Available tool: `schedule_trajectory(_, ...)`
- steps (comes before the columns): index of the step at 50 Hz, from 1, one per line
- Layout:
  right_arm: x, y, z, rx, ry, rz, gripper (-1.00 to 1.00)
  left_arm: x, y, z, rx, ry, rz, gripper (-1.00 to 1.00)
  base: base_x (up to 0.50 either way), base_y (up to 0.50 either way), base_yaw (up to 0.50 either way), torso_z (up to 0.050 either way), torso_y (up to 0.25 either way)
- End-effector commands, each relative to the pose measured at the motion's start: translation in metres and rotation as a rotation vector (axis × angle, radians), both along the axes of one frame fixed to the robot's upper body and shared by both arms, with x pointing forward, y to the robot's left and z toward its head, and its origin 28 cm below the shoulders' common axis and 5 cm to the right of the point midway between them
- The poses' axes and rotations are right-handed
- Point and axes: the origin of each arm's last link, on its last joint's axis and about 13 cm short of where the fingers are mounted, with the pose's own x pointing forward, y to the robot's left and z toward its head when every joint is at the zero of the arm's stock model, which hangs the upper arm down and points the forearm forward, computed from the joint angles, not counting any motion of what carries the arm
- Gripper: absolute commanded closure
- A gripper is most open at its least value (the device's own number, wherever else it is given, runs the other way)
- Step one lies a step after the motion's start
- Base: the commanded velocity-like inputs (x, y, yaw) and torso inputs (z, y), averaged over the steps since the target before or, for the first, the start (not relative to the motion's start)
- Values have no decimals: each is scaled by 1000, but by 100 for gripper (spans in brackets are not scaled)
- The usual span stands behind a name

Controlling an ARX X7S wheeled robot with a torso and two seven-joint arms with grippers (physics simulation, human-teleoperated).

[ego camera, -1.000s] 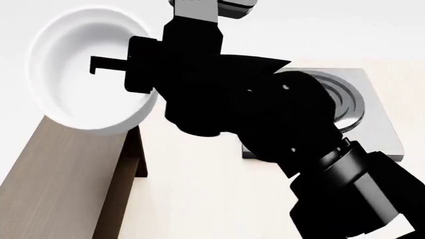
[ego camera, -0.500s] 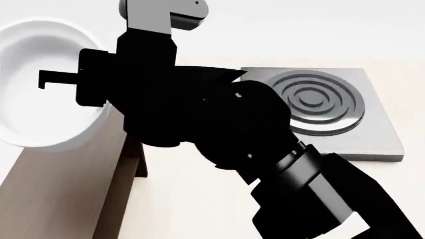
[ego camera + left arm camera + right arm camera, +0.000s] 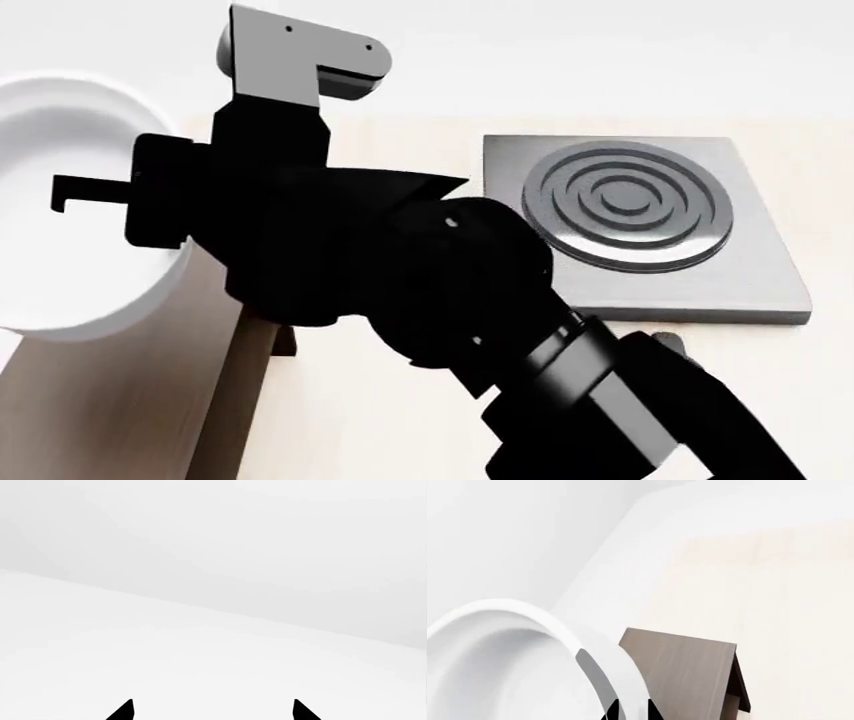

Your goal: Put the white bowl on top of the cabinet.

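The white bowl [image 3: 67, 200] hangs tipped on its side at the far left, pinched by its rim in the right gripper [image 3: 627, 711], whose jaws are pressed onto the wall. It sits above the far end of the cabinet [image 3: 120, 400], whose long axis runs near to far, so lowering and levelling look next. The left gripper [image 3: 212, 711] has its jaws spread, holding nothing.

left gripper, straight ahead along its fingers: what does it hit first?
Nothing identifiable. In the left wrist view the left gripper shows only two black fingertips with a wide gap, facing plain white surfaces. The way looks free; depth unclear.
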Motion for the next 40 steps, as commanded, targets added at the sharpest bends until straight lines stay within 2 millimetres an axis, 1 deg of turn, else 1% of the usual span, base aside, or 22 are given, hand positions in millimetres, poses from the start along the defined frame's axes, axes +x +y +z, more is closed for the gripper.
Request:
schedule_trajectory(1,-7,-2,9,50,-25,-11,100,0,0,0,-1,-1,-1,-100,0,0,0,0,0)
schedule_trajectory(7,-11,-5,10,50,-27,-31,100,0,0,0,0,-2,-1,-100,0,0,0,0,0)
schedule_trajectory(20,-1,-8,-1,62,13,-66,100,0,-1,0,1,-2,-1,-100,0,0,0,0,1)
schedule_trajectory(40,1,-6,-14,32,59,-63,100,0,0,0,2,0,-1,-100,0,0,0,1,1)
